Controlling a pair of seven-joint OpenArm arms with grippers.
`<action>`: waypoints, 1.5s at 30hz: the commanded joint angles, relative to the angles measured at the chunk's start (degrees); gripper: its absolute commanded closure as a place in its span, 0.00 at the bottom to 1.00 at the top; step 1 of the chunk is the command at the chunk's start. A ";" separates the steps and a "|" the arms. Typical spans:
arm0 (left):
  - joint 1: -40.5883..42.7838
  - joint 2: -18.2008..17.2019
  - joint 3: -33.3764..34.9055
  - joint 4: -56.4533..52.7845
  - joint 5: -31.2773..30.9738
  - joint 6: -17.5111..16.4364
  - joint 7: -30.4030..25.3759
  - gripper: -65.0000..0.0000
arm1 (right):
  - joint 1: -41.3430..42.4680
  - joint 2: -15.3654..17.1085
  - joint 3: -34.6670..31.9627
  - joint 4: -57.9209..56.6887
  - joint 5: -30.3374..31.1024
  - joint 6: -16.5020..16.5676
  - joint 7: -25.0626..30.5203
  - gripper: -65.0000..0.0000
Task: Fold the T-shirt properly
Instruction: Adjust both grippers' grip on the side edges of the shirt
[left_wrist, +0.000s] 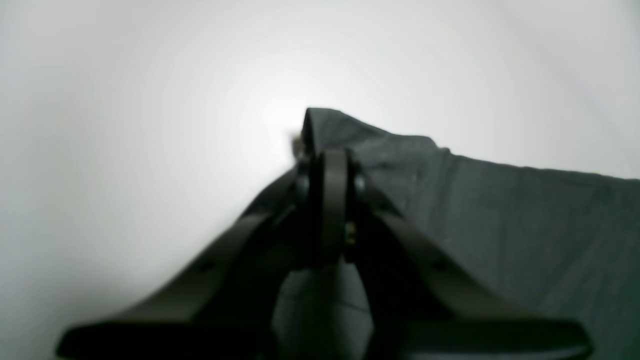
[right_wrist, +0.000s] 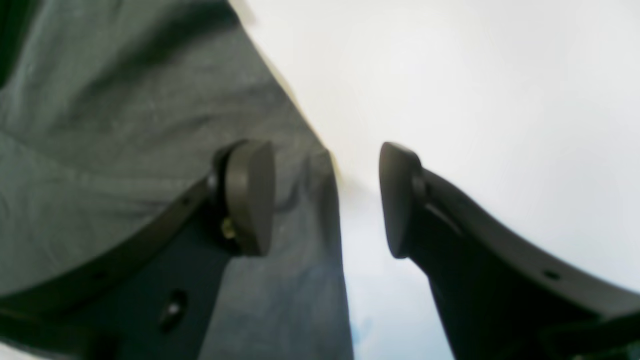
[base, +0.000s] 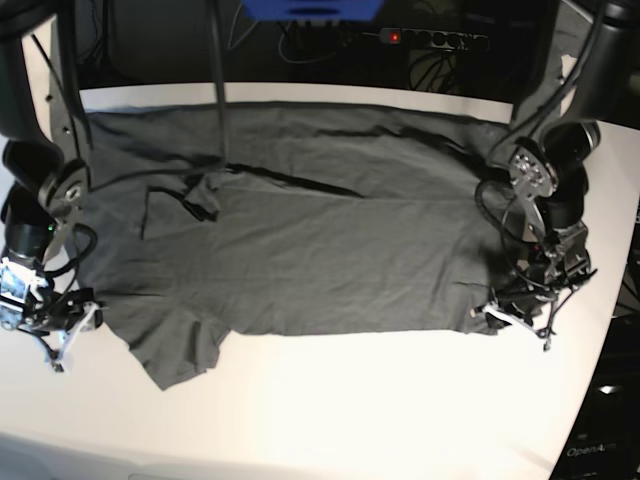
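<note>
Lower right of the base view, the left end effector (base: 500, 312) is clamped on the T-shirt (base: 320, 250) at its near corner; its wrist view shows cloth pinched between the closed pads. Lower left, the right end effector (base: 62, 322) stands apart-jawed at the sleeve edge, holding nothing. The shirt lies spread across the white bench (base: 380, 400), reaching the far edge. Judging by this, a fold is being set up: the right side likely needs a grip first.
</note>
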 joint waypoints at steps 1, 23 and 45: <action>3.06 1.17 0.34 -1.67 7.69 2.79 13.42 0.96 | 1.56 0.87 -0.12 0.81 0.59 -0.03 0.73 0.48; 3.15 1.17 0.34 -1.67 7.69 2.88 13.42 0.96 | -1.43 -1.06 0.23 0.81 0.68 -0.03 4.86 0.49; 3.42 1.17 0.34 -1.67 7.69 2.88 13.42 0.96 | 0.07 0.78 -0.21 0.90 0.41 -0.03 5.21 0.48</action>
